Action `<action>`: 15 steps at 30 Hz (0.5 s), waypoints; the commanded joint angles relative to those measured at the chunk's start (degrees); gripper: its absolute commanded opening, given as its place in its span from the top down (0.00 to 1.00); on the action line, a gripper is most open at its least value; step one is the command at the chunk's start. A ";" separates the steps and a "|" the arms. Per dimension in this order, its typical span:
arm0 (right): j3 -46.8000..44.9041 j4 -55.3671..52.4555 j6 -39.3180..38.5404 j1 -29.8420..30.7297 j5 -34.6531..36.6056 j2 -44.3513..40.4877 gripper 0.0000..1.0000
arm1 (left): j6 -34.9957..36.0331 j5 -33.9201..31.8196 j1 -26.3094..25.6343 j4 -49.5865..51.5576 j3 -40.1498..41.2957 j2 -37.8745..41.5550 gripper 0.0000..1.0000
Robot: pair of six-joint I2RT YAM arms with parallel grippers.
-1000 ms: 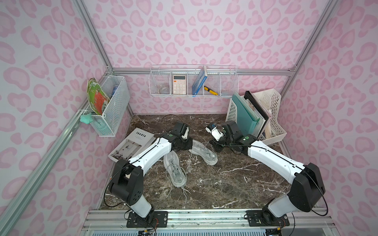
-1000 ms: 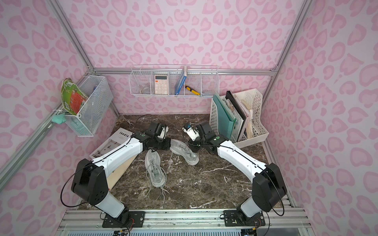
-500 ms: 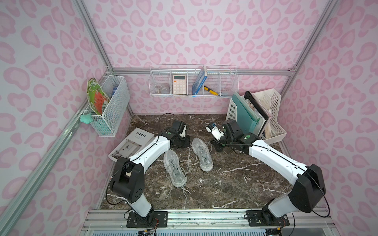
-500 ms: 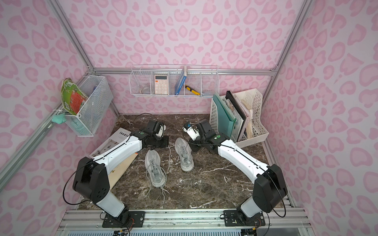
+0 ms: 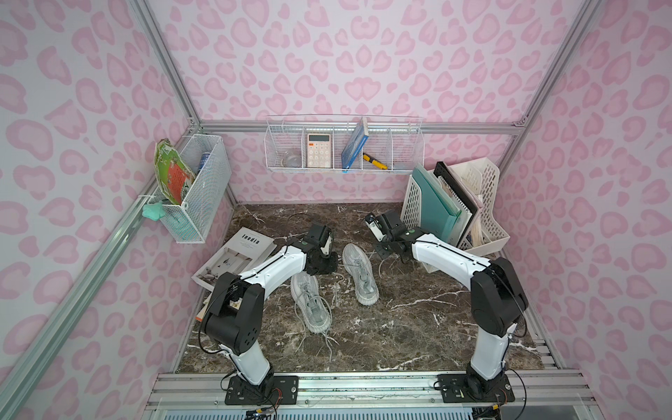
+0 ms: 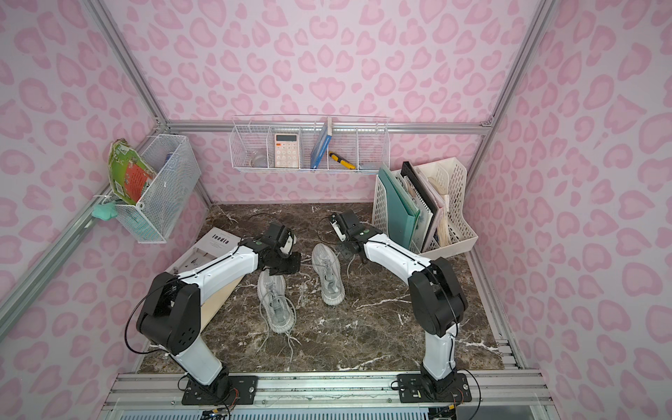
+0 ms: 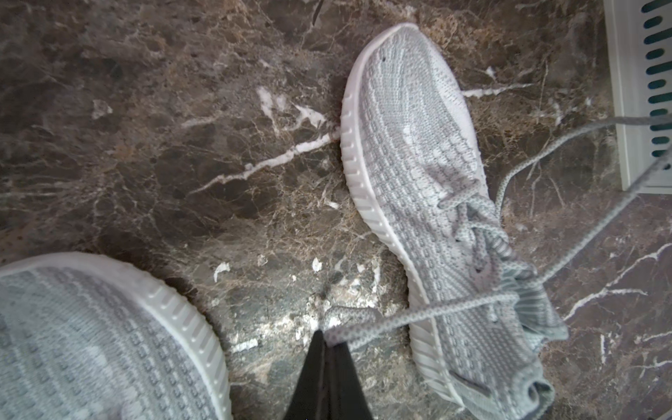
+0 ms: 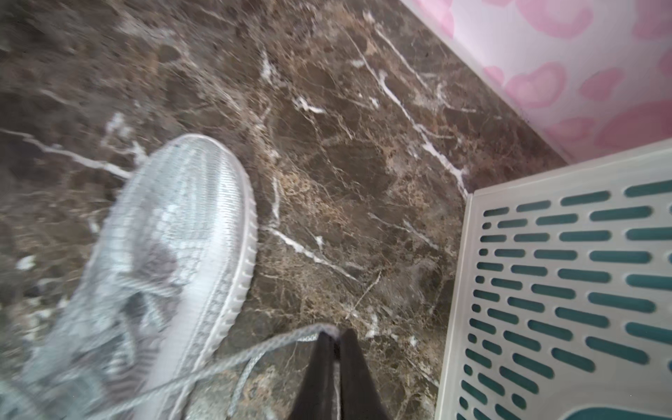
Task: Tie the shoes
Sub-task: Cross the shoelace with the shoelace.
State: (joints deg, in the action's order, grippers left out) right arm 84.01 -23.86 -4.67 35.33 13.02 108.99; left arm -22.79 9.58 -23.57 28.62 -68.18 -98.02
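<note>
Grey knit shoes stand side by side on their soles in the middle of the dark marble desk [image 5: 418,327], toes toward the back wall. The far shoe [image 5: 360,276] lies between the two arms. The near shoe [image 5: 311,303] sits just beside it, closer to the left arm, with its toe under that arm's wrist. Its untied laces [image 5: 327,345] trail loose toward the front edge.

The left gripper [image 7: 327,336] is clenched, pinching the left lace end [image 7: 418,316], which runs taut across the far shoe's side up to its eyelets. The right gripper [image 8: 334,332] has its jaws almost together, with only a thin slit between them. It grasps the right lace end [image 8: 272,345] at the very tips, low over the desk between the far shoe and the white file rack [image 5: 498,240].

A white booklet [image 5: 247,247] lies on the desk behind the left arm, and wire baskets [image 5: 345,145] hang on the pink-patterned walls.
</note>
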 commanded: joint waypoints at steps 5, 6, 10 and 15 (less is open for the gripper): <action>-5.42 3.25 4.61 -1.91 -6.74 -4.09 0.56 | -0.42 1.20 0.02 -1.79 0.17 -0.47 1.00; -8.34 3.61 5.24 -2.11 -8.14 -5.07 0.55 | -0.33 1.29 0.02 -1.89 0.20 -0.51 1.00; -15.99 6.07 7.72 -2.18 -13.71 -7.83 0.53 | -0.33 1.75 0.02 -1.86 -0.09 -0.90 1.00; -19.67 8.24 8.63 -2.20 -14.49 -5.90 0.52 | -0.24 1.92 0.02 -1.99 -0.17 -0.82 1.00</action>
State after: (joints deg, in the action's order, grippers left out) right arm 64.77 -18.52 2.42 33.06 0.49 102.08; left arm -23.03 10.96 -23.59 26.83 -68.03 -98.74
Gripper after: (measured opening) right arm 0.473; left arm 0.068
